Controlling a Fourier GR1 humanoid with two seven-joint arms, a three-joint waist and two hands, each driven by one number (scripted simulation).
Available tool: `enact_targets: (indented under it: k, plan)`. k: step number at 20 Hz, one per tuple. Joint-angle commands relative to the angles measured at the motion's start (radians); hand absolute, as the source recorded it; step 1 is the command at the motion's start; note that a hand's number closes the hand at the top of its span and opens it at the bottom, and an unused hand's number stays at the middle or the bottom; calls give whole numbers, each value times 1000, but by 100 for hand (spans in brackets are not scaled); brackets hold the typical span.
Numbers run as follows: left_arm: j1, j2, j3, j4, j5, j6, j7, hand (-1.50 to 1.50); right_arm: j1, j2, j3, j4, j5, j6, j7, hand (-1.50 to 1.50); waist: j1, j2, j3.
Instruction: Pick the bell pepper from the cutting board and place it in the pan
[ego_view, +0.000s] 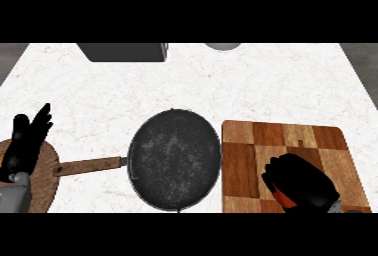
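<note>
While the right hand (301, 186) curls over the board (295, 145), a sliver of red pepper (286, 204) shows under its fingers.
Head view: the fingers wrap round the pepper at the board's near edge; the pan (176, 159) lies just left of the board, its wooden handle (88, 165) pointing left; the left hand (26, 145) rests at the left edge, fingers straight and up, over a round wooden mat (46, 175).

The pan (176, 159) lies on the counter (221, 85), just left of the cutting board (295, 145).
</note>
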Motion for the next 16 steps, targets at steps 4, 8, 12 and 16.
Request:
enact_targets:
  k: [4, 8, 12, 16]
  plan:
    - [24, 4, 36, 3, 1, 13, 7, 0, 140, 210, -55, -47, 46, 27, 326, 150, -65, -14, -2]
    - [74, 18, 84, 9, 10, 40, 14, 0, 318, 314, -225, -10, 27, -49, 553, 150, -228, -44, -1]
    - [119, 23, 106, 17, 10, 53, 7, 0, 458, 480, -241, -112, 48, -158, 741, 150, -237, -49, -5]
    - [122, 45, 122, 1, 18, 43, 3, 0, 529, 496, -159, -313, 137, -314, 872, 150, -201, -59, -8]
